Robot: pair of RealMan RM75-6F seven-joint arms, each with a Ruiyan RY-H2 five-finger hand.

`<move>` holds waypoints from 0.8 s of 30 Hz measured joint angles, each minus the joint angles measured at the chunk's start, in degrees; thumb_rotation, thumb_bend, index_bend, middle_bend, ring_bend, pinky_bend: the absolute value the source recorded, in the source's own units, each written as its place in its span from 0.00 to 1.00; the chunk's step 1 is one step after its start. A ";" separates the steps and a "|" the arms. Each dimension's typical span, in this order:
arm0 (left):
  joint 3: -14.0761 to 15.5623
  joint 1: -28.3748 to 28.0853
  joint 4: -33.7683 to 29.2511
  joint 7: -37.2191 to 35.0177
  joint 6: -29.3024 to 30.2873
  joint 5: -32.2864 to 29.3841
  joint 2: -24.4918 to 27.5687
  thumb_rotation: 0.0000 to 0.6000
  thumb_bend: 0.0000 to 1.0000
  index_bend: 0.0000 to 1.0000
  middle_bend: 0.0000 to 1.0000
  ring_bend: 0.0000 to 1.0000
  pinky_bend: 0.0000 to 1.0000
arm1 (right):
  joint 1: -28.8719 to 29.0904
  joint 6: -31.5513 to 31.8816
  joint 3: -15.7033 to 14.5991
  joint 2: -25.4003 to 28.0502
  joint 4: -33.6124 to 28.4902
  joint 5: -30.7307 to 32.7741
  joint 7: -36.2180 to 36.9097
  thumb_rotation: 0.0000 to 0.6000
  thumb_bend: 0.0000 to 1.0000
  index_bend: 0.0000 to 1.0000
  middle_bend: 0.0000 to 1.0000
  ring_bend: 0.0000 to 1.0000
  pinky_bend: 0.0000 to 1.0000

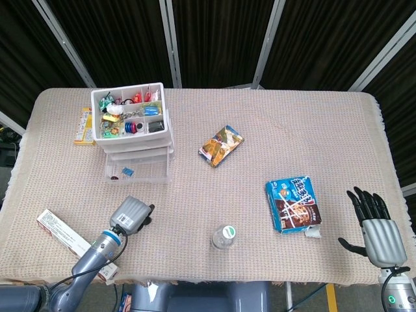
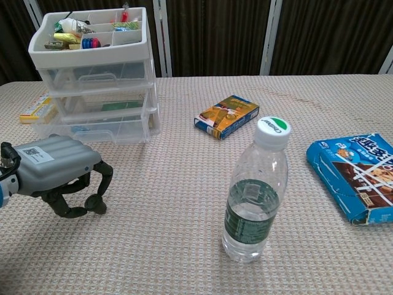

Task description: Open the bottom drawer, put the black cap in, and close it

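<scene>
The small black cap lies on the table cloth under my left hand, whose curled fingers close around it and touch it. From the head view the cap shows at the left hand's fingertips. The white drawer unit stands behind it at the back left, and its clear bottom drawer is pulled out, with small items inside. In the chest view the same bottom drawer shows just beyond the hand. My right hand rests at the table's front right edge, fingers spread, holding nothing.
A water bottle stands at the front middle. A blue snack pack lies to the right, an orange packet in the middle. A white box lies left of my left arm, and a yellow box sits beside the drawers.
</scene>
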 measured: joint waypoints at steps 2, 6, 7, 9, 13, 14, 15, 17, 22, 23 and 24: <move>-0.15 -0.01 -0.63 -0.30 0.38 0.31 0.39 1.00 0.41 0.60 0.92 0.86 0.78 | 0.00 -0.03 0.00 0.01 0.01 0.04 0.01 1.00 0.00 0.04 0.00 0.00 0.00; -0.98 -0.25 -3.05 -0.80 1.55 1.74 2.17 1.00 0.41 0.59 0.92 0.86 0.78 | 0.00 -0.03 0.01 -0.01 0.02 0.05 -0.04 1.00 0.00 0.04 0.00 0.00 0.00; -1.28 -0.34 -3.71 -0.87 1.88 2.17 2.69 1.00 0.41 0.59 0.92 0.86 0.78 | 0.00 -0.02 0.01 -0.01 0.02 0.04 -0.04 1.00 0.00 0.04 0.00 0.00 0.00; -2.24 -0.62 -5.40 -0.97 2.85 3.18 4.10 1.00 0.41 0.59 0.92 0.86 0.78 | -0.01 -0.01 0.01 -0.02 0.01 0.03 -0.06 1.00 0.00 0.04 0.00 0.00 0.00; -4.92 -1.42 -8.46 -1.23 4.29 4.11 7.55 1.00 0.41 0.59 0.92 0.86 0.78 | -0.01 -0.03 -0.02 -0.05 -0.04 0.01 -0.11 1.00 0.00 0.04 0.00 0.00 0.00; -5.67 -1.64 -8.96 -1.34 4.49 4.03 8.34 1.00 0.41 0.60 0.92 0.86 0.78 | -0.01 -0.03 -0.02 -0.05 -0.05 0.01 -0.13 1.00 0.00 0.04 0.00 0.00 0.00; -6.65 -1.95 -9.51 -1.51 4.68 3.70 9.33 1.00 0.41 0.59 0.92 0.86 0.78 | 0.00 -0.04 -0.01 -0.05 -0.07 0.03 -0.16 1.00 0.00 0.04 0.00 0.00 0.00; -7.89 -2.33 -10.08 -1.88 4.89 2.73 10.53 1.00 0.41 0.59 0.92 0.86 0.77 | 0.01 -0.06 0.00 -0.06 -0.04 0.05 -0.31 1.00 0.00 0.04 0.00 0.00 0.00; -10.26 -3.19 -9.53 -3.34 5.01 -0.90 12.09 1.00 0.41 0.59 0.92 0.86 0.77 | 0.02 -0.32 -0.02 0.01 -0.29 0.33 -0.49 1.00 0.00 0.04 0.00 0.00 0.00; -10.45 -3.35 -8.98 -3.47 4.86 -1.52 12.18 1.00 0.41 0.59 0.92 0.86 0.77 | 0.02 -0.32 -0.02 0.02 -0.32 0.33 -0.51 1.00 0.00 0.04 0.00 0.00 0.00; -10.67 -3.57 -8.13 -3.68 4.62 -2.36 12.22 1.00 0.41 0.59 0.92 0.86 0.77 | 0.02 -0.31 -0.01 0.02 -0.31 0.33 -0.55 1.00 0.00 0.04 0.00 0.00 0.00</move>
